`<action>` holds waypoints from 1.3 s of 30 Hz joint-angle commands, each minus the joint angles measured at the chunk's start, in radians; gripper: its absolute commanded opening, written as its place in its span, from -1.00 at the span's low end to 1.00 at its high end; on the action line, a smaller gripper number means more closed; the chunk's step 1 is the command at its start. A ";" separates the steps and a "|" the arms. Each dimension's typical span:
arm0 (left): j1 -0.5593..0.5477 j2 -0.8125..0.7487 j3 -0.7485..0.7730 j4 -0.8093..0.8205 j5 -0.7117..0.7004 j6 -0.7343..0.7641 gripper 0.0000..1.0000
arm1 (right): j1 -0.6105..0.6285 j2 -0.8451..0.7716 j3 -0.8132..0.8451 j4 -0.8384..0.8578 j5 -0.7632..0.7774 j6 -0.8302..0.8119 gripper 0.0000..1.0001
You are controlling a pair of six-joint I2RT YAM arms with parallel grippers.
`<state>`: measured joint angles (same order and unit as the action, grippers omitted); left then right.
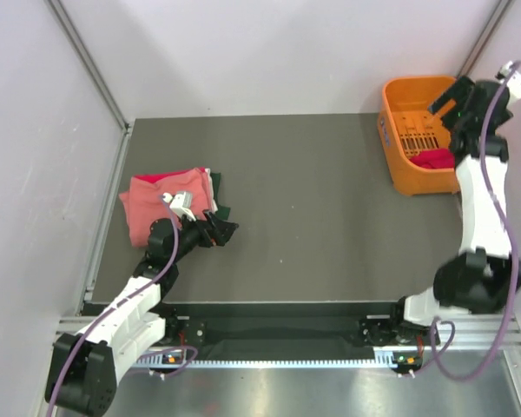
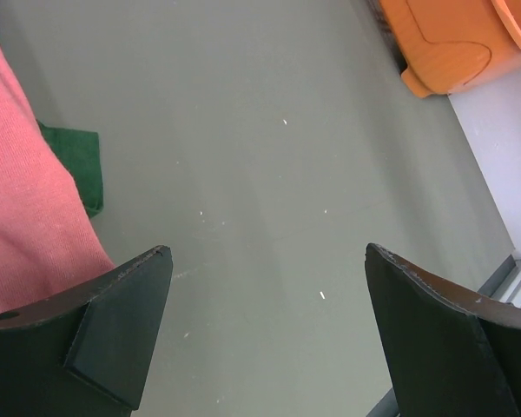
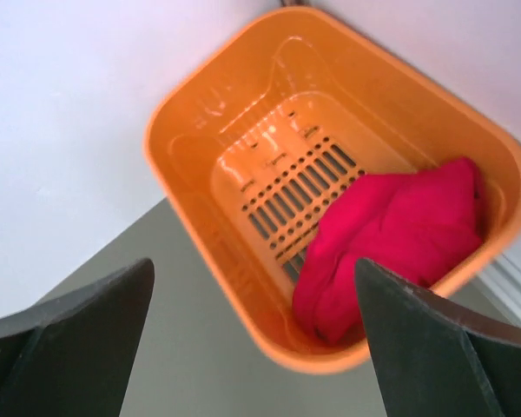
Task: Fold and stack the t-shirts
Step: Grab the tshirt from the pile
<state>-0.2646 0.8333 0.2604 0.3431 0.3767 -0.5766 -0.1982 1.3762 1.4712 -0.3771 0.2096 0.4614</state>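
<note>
Right fingers [image 3: 69, 339] spread over basket [image 3: 187, 143], crimson t-shirt [image 3: 391, 243] bunched long-ways along its near wall; left fingers [image 2: 113, 330] spread.

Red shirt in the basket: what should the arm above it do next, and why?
Probably lower the right gripper into the orange basket onto the red shirt: its jaws stand open and empty above it, and the shirt lies crumpled there.
</note>
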 commanded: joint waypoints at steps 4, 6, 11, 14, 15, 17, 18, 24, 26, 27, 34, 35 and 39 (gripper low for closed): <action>-0.007 -0.002 0.020 0.048 -0.007 -0.005 0.94 | -0.041 0.412 0.461 -0.327 0.020 -0.015 0.99; -0.007 -0.002 0.019 0.048 -0.010 -0.006 0.94 | -0.043 0.550 0.591 -0.406 0.042 -0.017 0.99; -0.007 0.003 0.019 0.045 -0.016 -0.006 0.95 | -0.052 0.750 0.695 -0.476 0.051 0.017 1.00; -0.008 0.012 0.020 0.045 -0.015 -0.006 0.94 | -0.052 0.805 0.661 -0.447 0.072 0.034 0.99; -0.008 0.013 0.022 0.043 -0.015 -0.006 0.95 | -0.052 0.820 0.655 -0.444 0.082 0.036 0.99; -0.007 0.006 0.022 0.039 -0.018 -0.005 0.95 | -0.052 0.863 0.655 -0.445 0.112 0.040 0.99; -0.007 0.004 0.022 0.037 -0.019 -0.003 0.95 | -0.052 0.879 0.652 -0.442 0.122 0.037 0.99; -0.007 0.006 0.022 0.039 -0.018 -0.006 0.95 | -0.052 0.997 0.653 -0.433 0.152 0.023 0.99; -0.008 0.009 0.022 0.039 -0.018 -0.006 0.95 | -0.052 1.038 0.653 -0.430 0.146 0.019 0.99; -0.008 0.009 0.025 0.037 -0.016 -0.008 0.95 | -0.052 1.050 0.655 -0.428 0.148 0.017 0.99; -0.007 -0.002 0.025 0.028 -0.019 -0.008 0.95 | -0.050 1.121 0.676 -0.438 0.143 -0.001 0.97; -0.008 -0.003 0.025 0.028 -0.019 -0.008 0.95 | -0.050 1.107 0.669 -0.430 0.134 -0.006 0.88; -0.008 -0.006 0.028 0.019 -0.024 -0.006 0.95 | -0.046 1.037 0.611 -0.416 0.132 -0.024 -0.07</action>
<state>-0.2691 0.8421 0.2604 0.3408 0.3576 -0.5777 -0.2398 2.4077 2.1448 -0.7780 0.3733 0.4561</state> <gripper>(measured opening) 0.974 0.629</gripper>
